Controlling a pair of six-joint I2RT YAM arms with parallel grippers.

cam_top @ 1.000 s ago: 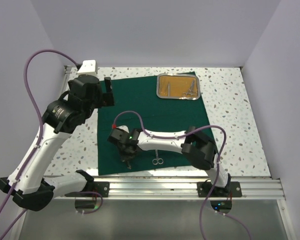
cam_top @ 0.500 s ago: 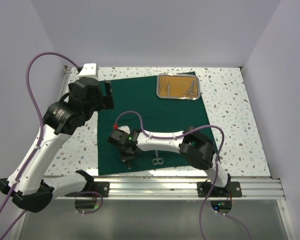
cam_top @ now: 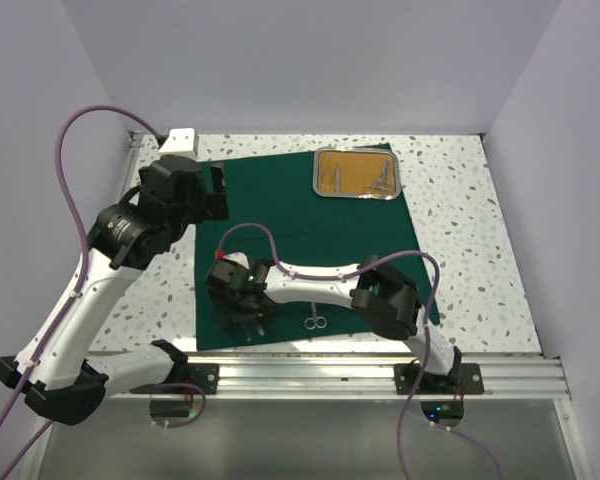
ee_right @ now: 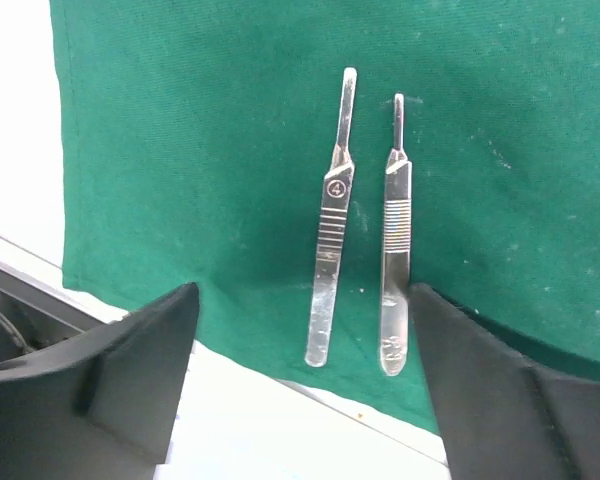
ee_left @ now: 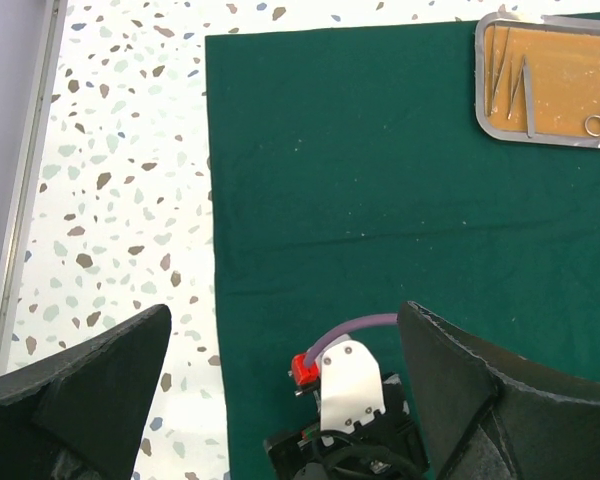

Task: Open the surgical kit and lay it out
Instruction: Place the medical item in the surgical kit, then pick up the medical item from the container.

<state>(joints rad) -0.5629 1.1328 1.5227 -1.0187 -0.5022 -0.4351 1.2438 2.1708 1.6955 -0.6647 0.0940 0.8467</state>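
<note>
cloth wrap (cam_top: 280,200): dark green; spread flat on the speckled table (cam_top: 480,230)
tray (cam_top: 357,180): steel with tan-gold lining; sits on the far right corner of the cloth wrap; thin silver tools lie inside, perhaps forceps and tweezers, too small to tell
scissors (cam_top: 315,321): small, silver; on the cloth wrap by its near edge, just right of the right gripper
steel handles (ee_right: 330,215): two, side by side on the cloth wrap, near its front left corner; one is stamped 4
right gripper (ee_right: 303,300): jaws apart, gripping nothing; low over both steel handles
left gripper (ee_left: 283,310): fingers wide, nothing between them; raised over the far left of the cloth wrap
</note>
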